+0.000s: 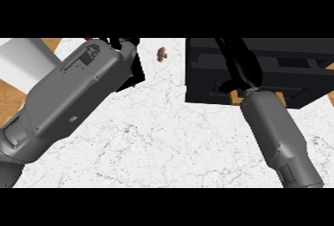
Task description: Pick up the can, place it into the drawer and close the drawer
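The left forearm [72,97] comes in from the lower left and lies slantwise across the white marbled surface [169,145], filling much of the left half of the view. At its upper end the left hand [128,59] shows only as black shapes past the wrist, near the upper edge. The forearm hides most of it, and I cannot tell whether it is spread, curled, or has hold of anything. A small red sliver [87,39] peeks out at the upper edge just beside that wrist. It may be the can, but I cannot tell, and the can shows plainly nowhere else.

The right forearm [280,137] rises from the lower right and ends at the near edge of the drawer [306,77], a black box-like unit on the surface at the upper right. The right hand [240,70] reaches over the drawer's top, black against black, so I cannot tell whether it is spread or curled. Small orange-brown patches [280,98] show at the drawer's near edge, on either side of the wrist.

Between the two hands, near the upper edge, a small brown thing [161,54] lies alone on the surface, apart from both. At the far left, wood [9,101] borders the surface, with a pale grey block [23,57] above it.
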